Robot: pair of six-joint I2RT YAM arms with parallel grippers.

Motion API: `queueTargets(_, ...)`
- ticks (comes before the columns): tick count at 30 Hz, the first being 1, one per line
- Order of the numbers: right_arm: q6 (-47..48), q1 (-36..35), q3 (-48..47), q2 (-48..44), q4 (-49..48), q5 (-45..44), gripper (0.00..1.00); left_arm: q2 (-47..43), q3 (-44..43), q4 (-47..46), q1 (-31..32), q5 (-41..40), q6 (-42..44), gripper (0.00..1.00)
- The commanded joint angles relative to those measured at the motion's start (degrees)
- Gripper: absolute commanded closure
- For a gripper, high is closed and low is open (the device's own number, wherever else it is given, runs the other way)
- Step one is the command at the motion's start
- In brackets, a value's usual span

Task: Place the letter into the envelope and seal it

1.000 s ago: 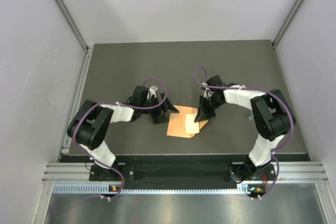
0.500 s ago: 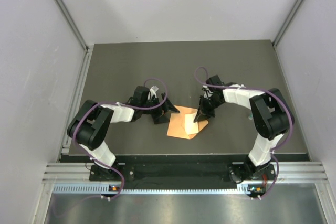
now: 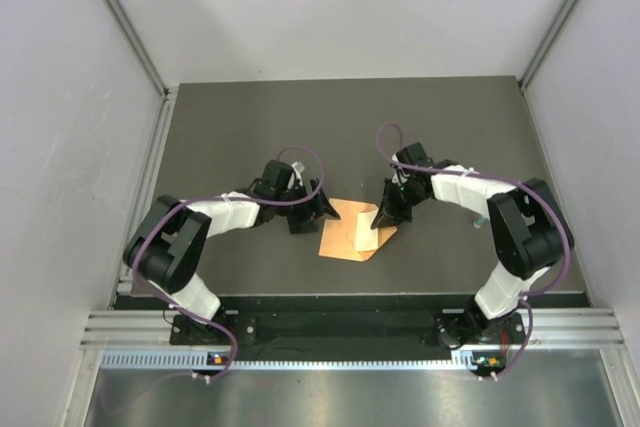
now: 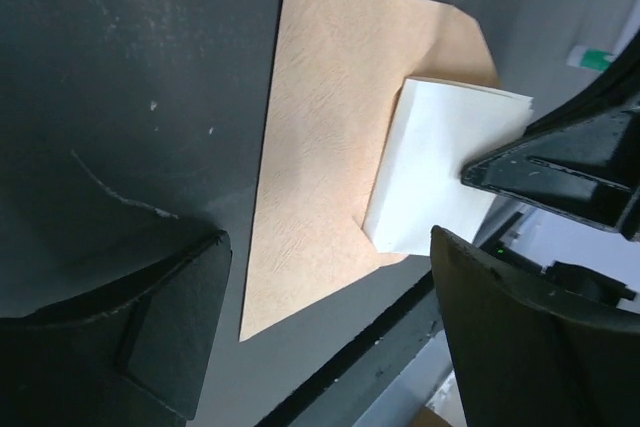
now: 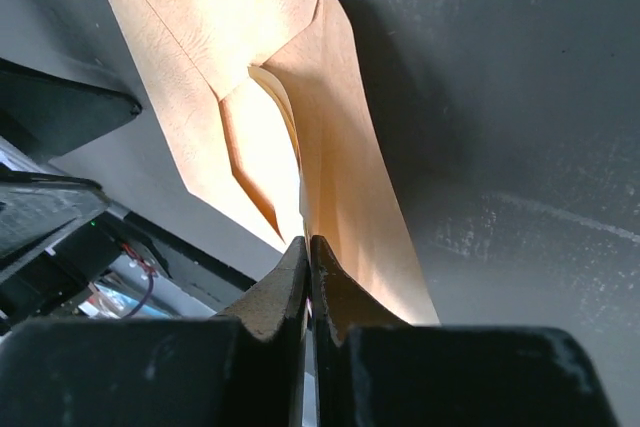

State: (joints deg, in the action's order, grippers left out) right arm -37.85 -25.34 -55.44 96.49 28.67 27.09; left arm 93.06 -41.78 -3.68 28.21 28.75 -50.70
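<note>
At the centre of the top view the envelope point(image 3: 340, 225) lies unsealed, the letter point(image 3: 364, 238) only partly in at its right end, pinched by the clenched right gripper point(image 3: 384, 219), while the left gripper point(image 3: 316, 217) gapes empty at its left edge; full insertion and sealing remain.

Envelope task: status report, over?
Left hand open beside small orange paper envelope. Right hand shut on pale cream paper letter, partly tucked in. Nothing blocking.
</note>
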Motion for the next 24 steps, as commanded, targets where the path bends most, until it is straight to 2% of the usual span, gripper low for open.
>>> queueTargets(1,-2.7,-0.6,1.6,-2.3,-1.6,-0.1,1.0,-0.7,-4.0,13.0,2.8,-10.8,8.1,0.21)
queueTargets(3,-3.9,-0.6,1.7,-2.5,-1.2,-0.5,1.0,0.3,-4.6,14.3,3.9,-11.7,8.4,0.26)
queueTargets(8,-6.3,-0.8,1.9,-2.7,-0.7,-1.4,1.0,1.6,-5.7,14.4,4.6,-11.4,8.6,0.47)
queueTargets(12,-10.5,-1.1,3.0,-3.2,-1.7,-1.4,1.0,2.0,-6.2,15.1,4.9,-12.1,8.2,0.48)
queueTargets(19,-16.8,-1.5,5.5,-8.2,-2.0,-7.3,1.0,2.0,-6.2,15.2,5.3,-12.9,7.4,0.51)
queueTargets(24,-16.9,-1.6,6.0,-5.6,-5.5,-3.5,1.0,3.4,-6.6,14.2,5.4,-10.8,7.6,0.52)
